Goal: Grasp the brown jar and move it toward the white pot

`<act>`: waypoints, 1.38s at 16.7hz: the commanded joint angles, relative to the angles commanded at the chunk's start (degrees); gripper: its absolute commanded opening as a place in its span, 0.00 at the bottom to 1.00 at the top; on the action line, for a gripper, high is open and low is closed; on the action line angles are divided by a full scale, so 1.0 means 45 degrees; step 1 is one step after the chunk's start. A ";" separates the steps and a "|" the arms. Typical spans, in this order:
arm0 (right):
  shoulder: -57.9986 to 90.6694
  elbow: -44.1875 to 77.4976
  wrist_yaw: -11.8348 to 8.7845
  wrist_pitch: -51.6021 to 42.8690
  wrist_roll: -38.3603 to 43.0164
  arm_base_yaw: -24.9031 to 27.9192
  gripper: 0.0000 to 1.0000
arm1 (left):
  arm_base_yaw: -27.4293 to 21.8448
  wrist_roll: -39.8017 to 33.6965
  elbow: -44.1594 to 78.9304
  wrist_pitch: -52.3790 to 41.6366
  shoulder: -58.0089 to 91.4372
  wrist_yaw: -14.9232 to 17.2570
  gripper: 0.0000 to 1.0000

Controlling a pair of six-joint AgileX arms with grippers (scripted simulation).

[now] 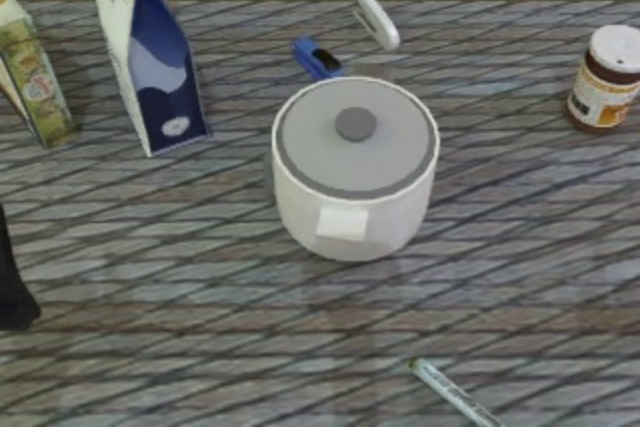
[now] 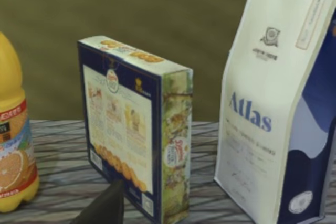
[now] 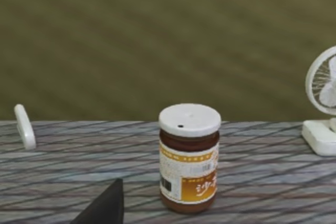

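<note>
The brown jar (image 1: 605, 77) stands upright at the table's far right, with a white lid and a white-orange label. In the right wrist view the jar (image 3: 189, 156) is ahead of my right gripper and apart from it. One dark finger (image 3: 105, 205) shows there with nothing held; the gripper is open. The white pot (image 1: 355, 172) with its grey lid and knob sits in the middle, well left of the jar. My left arm (image 1: 14, 287) rests at the left edge. Its finger (image 2: 105, 208) shows in front of a box; that gripper is open and holds nothing.
A blue-white bag (image 1: 150, 57) and a printed box (image 1: 30, 67) stand at the back left. Behind the pot lie a blue object (image 1: 316, 57) and a white object (image 1: 377, 17). A pen (image 1: 455, 394) lies at the front. A white fan (image 3: 323, 103) stands beyond the jar, and an orange bottle (image 2: 10, 129) beside the box.
</note>
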 joint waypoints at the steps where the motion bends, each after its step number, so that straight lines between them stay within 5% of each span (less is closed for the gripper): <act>1: 0.0000 0.0000 0.0000 0.0000 0.0000 0.0000 1.00 | 0.0000 0.0000 0.0000 0.0000 0.0000 0.0000 1.00; 10: 0.4000 0.4342 -0.0253 -0.2303 -0.0306 0.0031 1.00 | 0.0000 0.0000 0.0000 0.0000 0.0000 0.0000 1.00; 23: 2.0437 2.0181 -0.0345 -1.1476 -0.2443 -0.0474 1.00 | 0.0000 0.0000 0.0000 0.0000 0.0000 0.0000 1.00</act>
